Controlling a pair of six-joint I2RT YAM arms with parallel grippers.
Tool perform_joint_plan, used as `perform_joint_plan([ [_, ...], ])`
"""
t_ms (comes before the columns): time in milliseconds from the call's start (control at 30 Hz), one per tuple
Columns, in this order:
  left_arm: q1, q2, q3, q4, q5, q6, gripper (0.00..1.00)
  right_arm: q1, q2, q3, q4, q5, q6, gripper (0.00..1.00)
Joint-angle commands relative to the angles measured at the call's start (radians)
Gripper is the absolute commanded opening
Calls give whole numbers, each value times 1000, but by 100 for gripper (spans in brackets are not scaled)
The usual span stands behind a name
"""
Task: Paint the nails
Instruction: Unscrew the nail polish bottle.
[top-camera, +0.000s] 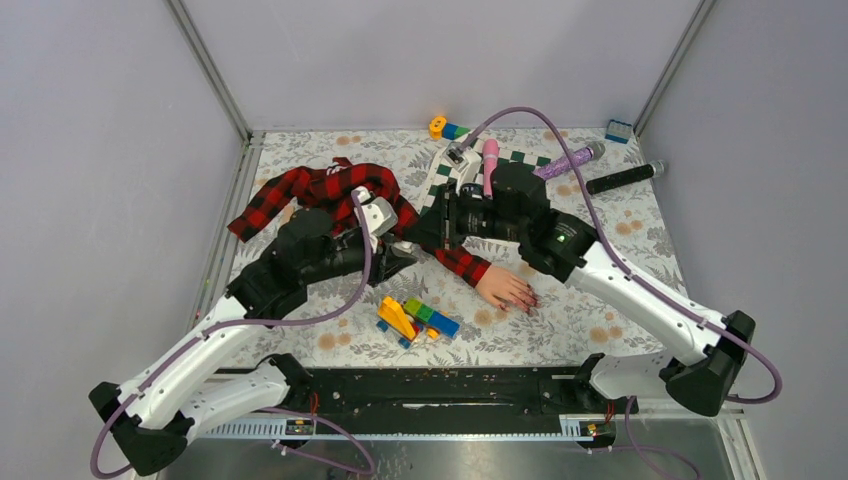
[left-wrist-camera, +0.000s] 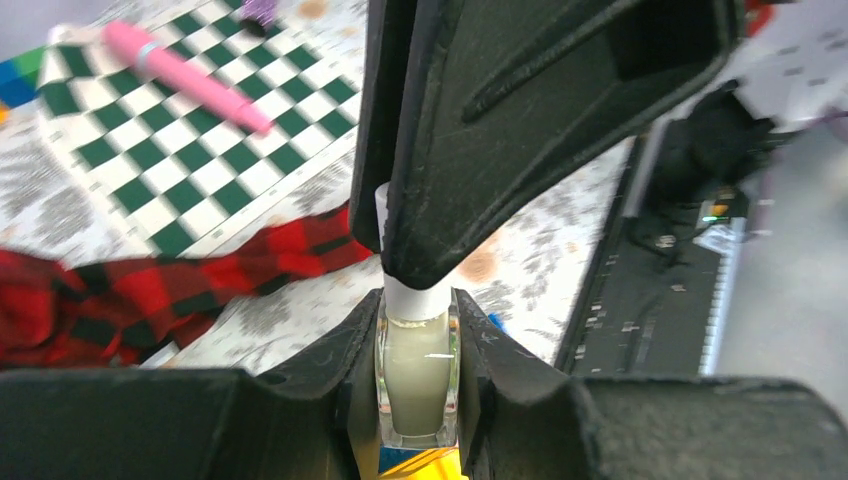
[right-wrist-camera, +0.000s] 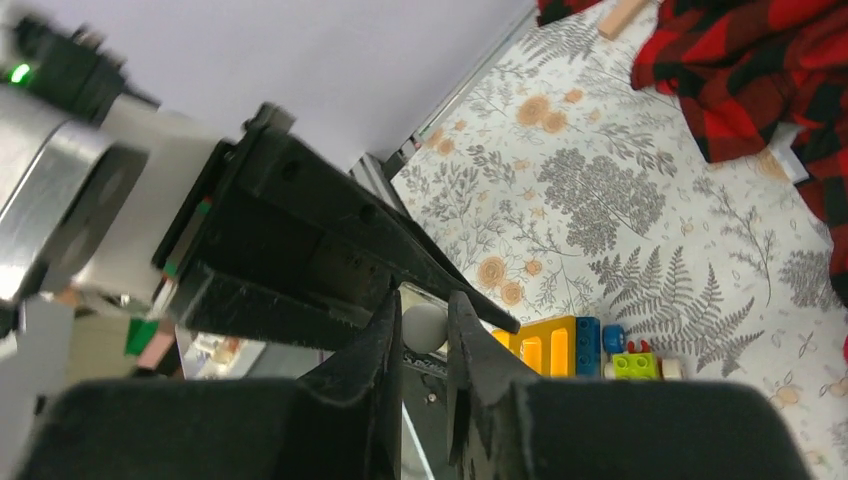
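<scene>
Left fingers: clamped on the pale bottle.
Right fingers: narrow, pinching its white cap.
Technique: cap needed a square twist, with the bottle kept steady.

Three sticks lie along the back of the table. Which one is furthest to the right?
The black stick, on the floral cloth nearest the right wall. The purple stick sits left of it, and the pink stick further left on the checkered mat.
</scene>
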Motion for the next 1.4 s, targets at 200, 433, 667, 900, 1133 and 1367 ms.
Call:
perform_joint_plan([
  [200, 16, 1, 13, 317, 682, -203, 0, 13, -74, 130, 126, -397, -262, 0],
  [433, 30, 18, -17, 479, 815, -327, 0, 12, -71, 163, 129, -626, -339, 0],
  [667, 34, 36, -30, 554, 855, -390, 0, 11, -46, 204, 137, -789, -375, 0],
  [900, 40, 35, -22, 488, 799, -331, 0, -8, -56, 192, 133, -653, -365, 19],
  [1133, 34, -15, 31, 182, 447, -74, 0, -128, -131, 85, 132, -251, -212, 79],
  [1367, -15, -35, 29, 96, 0, 2, 0, -143, -97, 66, -18, -11, -45, 68],
])
